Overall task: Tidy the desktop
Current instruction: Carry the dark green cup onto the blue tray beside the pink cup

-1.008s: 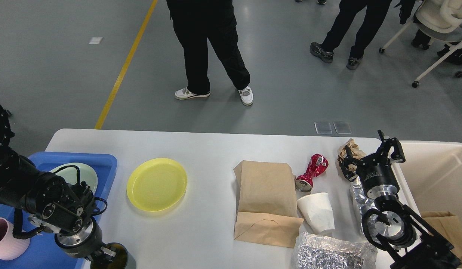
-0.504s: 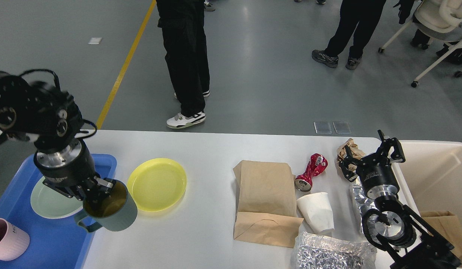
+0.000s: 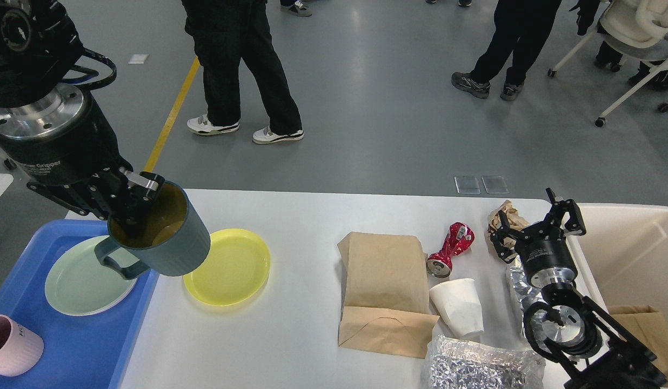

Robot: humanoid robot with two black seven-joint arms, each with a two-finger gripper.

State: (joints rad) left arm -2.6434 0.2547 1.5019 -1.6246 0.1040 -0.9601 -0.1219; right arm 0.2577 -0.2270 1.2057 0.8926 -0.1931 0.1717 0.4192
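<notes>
- Left claw (image 3: 129, 208) is clamped on the rim of a dark green mug (image 3: 164, 235), one finger inside and one outside.
- That mug has gone up since half a second ago. It was low, by the edge of the blue tray (image 3: 69, 346). Now it hangs high in the air, tipped a little, between the tray and the yellow plate (image 3: 231, 267).
- A pale green plate (image 3: 82, 283) and a pink cup (image 3: 9, 346) sit in the tray, same as before.
- Right claw (image 3: 534, 227) has not moved. Its fingers are spread apart, just beside a crumpled brown paper ball (image 3: 504, 213).
- The desktop (image 3: 291, 210) is big and white and fills the lower half of the view. On it lie a flat brown paper bag (image 3: 385, 292), a white paper cup (image 3: 458, 308) on its side, a squashed red can (image 3: 450, 248) and shiny foil (image 3: 474, 367).
- A cream bin (image 3: 636, 243) stands at the right end of the desktop.
- Farther back is grey floor with a yellow line (image 3: 172, 116). The person in black trousers (image 3: 242, 65) has stepped to the left.
</notes>
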